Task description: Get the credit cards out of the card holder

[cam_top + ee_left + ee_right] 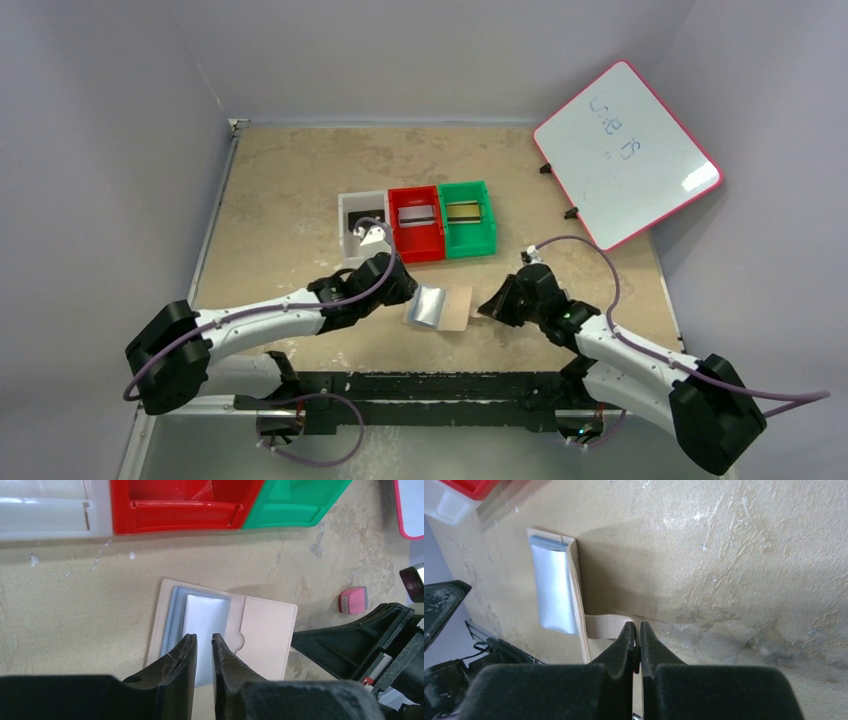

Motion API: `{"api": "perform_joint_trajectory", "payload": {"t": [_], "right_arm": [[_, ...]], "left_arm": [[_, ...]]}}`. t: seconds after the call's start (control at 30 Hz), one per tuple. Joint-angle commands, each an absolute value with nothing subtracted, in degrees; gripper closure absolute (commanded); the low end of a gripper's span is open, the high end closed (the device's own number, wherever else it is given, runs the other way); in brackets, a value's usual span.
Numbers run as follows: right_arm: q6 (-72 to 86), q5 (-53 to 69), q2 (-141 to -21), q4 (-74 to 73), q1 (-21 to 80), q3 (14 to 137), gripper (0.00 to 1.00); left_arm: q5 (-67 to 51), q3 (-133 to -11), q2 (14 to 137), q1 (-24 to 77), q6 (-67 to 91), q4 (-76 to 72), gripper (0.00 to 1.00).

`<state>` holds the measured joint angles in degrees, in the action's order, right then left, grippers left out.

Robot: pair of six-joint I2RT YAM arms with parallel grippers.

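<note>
Table (290,200): tan, scuffed. Whiteboard (625,155) at far right corner. Clear bin (346,228), red bin (418,248) and green bin (470,242) in a row mid-table. Wallet (457,308) lies open just in front of the bins, between both grippers. Right gripper (637,627): fingers pressed together on the wallet's tan flap edge. Left gripper (204,637): fingers narrowly apart over the shiny grey-blue plastic sleeve; cannot tell if they grip it. Small pink block (353,600) right of the wallet.
</note>
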<state>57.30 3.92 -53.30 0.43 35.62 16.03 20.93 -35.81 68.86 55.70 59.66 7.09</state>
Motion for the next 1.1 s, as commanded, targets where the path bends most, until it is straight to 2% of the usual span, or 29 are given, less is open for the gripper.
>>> {"api": "perform_joint_trajectory", "payload": {"t": [0.0,0.13,0.27,0.4,0.63,0.77,0.93,1.07], "right_arm": [[55.4,1.0,-55.5,3.9,35.7,17.5,1.0],[55.0,1.0,-57.1,6.2,35.7,17.5,1.0],[54.9,1.1,-58.0,7.7,35.7,17.3,1.0],[53.7,0.0,-57.7,6.8,35.7,17.9,1.0],[52.3,2.8,-54.3,5.5,35.7,19.9,0.81],[52.3,5.6,-52.2,7.2,35.7,20.6,0.64],[52.0,7.9,-53.5,9.1,35.7,20.8,0.56],[52.7,7.3,-57.1,9.6,35.7,21.0,0.55]], "left_arm": [[18.5,-39.2,71.5,55.8,57.2,-0.3,0.81],[11.3,-40.9,76.7,55.9,56.8,-4.7,0.7],[8.4,-40.7,80.9,56.3,58.1,-8.8,0.7],[10.1,-40.5,83.3,56.8,58.8,-8.9,0.7],[7.6,-40.6,87.4,57.3,58.2,-11.5,0.68],[7.8,-43.4,92.4,59.1,57.7,-9.4,0.7],[10.6,-44.0,93.9,60.7,58.5,-7.5,0.74],[11.3,-42.7,93.2,60.8,59.2,-7.9,0.76]]}}
